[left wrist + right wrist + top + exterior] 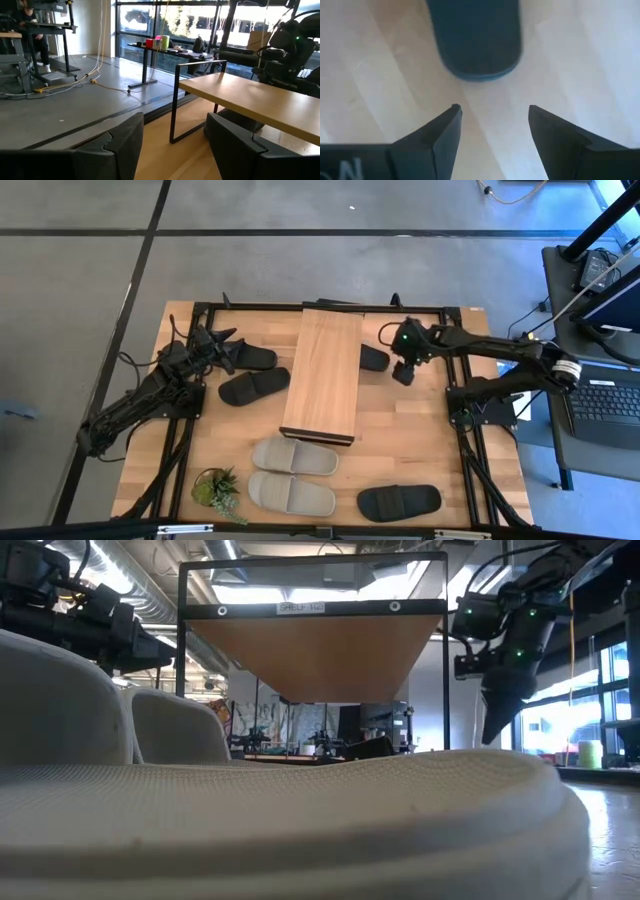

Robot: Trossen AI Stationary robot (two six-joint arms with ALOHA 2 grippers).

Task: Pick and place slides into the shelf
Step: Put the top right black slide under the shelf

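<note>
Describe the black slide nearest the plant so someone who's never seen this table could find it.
Start at the wooden shelf in the table's middle, then go to the table's near edge, where the potted plant stands. Past the two beige slides lies one black slide, alone at the right corner, away from every other black one.

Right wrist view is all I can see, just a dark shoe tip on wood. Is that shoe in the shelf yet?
Observer: Partly. From above, that black slide has one end hidden under the shelf, and the rest sticks out toward the right gripper.
Operator: How many shoes are lying out?
Observer: Six: two black slides by the left gripper, two beige ones beside the potted plant, and two more black ones.
Operator: Is the left arm holding one?
Observer: No, its fingers are open with nothing between them.
</note>
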